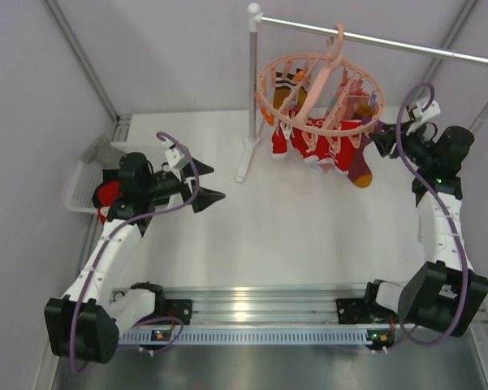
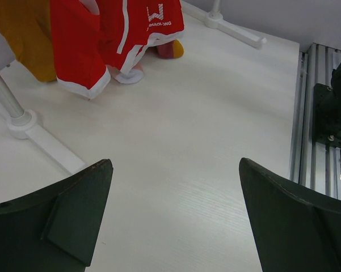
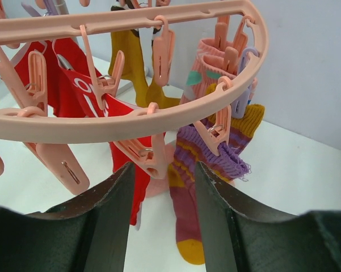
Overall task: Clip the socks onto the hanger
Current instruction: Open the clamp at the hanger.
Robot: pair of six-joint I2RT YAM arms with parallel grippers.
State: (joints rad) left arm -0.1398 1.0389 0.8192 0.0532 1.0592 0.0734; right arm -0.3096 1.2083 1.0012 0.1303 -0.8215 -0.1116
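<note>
My left fingers (image 2: 74, 215) gaped empty and my right fingers (image 3: 110, 221) stood slightly apart at a clip (image 3: 150, 161), where a bump risked swinging the hanger (image 3: 74, 126).

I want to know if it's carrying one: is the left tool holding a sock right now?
No, the left tool is wide open, with only bare white table between its fingers.

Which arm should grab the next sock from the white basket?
Left, probably. The left gripper, open and empty, is on the side of the basket, where a red sock shows. The right gripper is far off at the hanger.
</note>
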